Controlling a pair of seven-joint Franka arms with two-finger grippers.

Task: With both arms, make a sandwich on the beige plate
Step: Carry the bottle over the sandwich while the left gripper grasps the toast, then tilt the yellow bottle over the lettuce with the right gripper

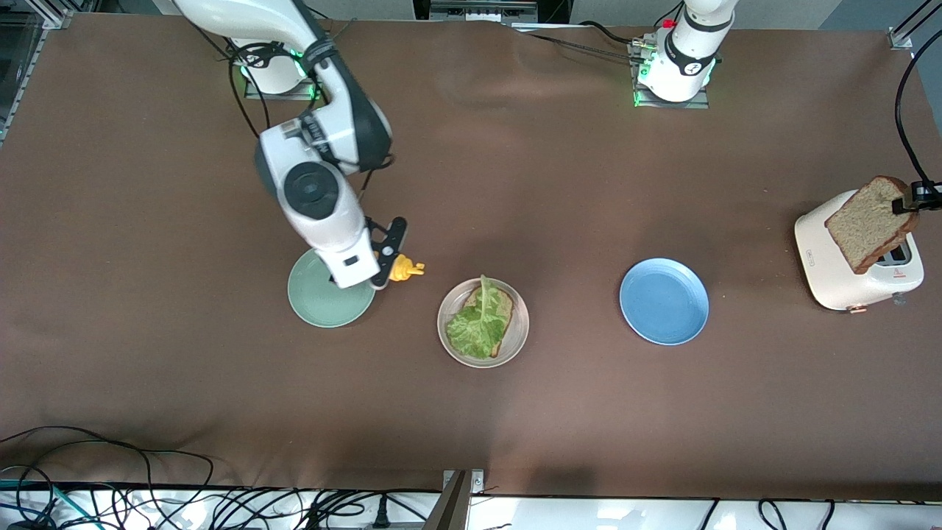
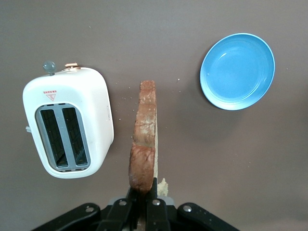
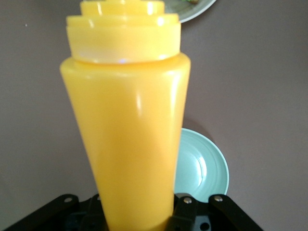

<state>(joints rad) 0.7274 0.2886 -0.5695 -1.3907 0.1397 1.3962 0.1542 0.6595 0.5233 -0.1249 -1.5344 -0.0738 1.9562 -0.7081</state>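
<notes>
The beige plate sits near the table's middle, holding one brown bread slice with a ruffled green lettuce leaf on top. My left gripper is shut on a second brown bread slice and holds it on edge over the white toaster. In the left wrist view the slice stands edge-on in my left gripper. My right gripper is shut on a yellow squeeze bottle over the table beside the mint-green plate. The bottle fills the right wrist view.
A blue plate lies between the beige plate and the toaster; it also shows in the left wrist view. The toaster has two empty slots. The mint-green plate is bare. Cables run along the table's near edge.
</notes>
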